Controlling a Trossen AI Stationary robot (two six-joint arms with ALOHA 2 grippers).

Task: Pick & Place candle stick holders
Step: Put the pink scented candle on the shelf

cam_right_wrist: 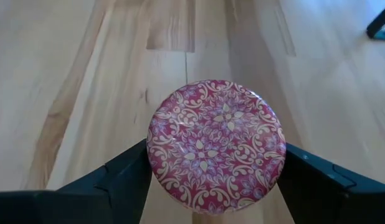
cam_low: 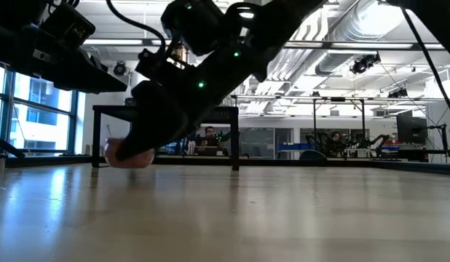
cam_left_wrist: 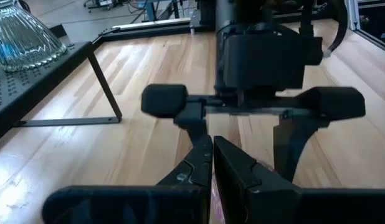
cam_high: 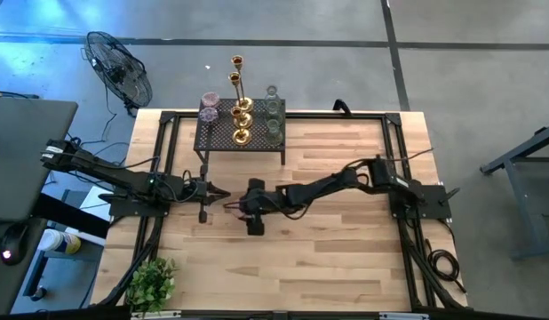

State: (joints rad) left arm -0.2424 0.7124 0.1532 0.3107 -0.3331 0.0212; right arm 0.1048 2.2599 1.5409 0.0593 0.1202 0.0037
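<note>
Right gripper clasps pink holder mid-table, clear of rack; left gripper closed nearby.

The right arm reaches across the bench toward its middle, wrist bent down, its claw low at the surface with both fingers spread wide and pressed against the sides of a pink round holder. The left arm lies stretched out from the left side, its claw closed, fingers together, pointing at the right claw, just beside it.
</note>
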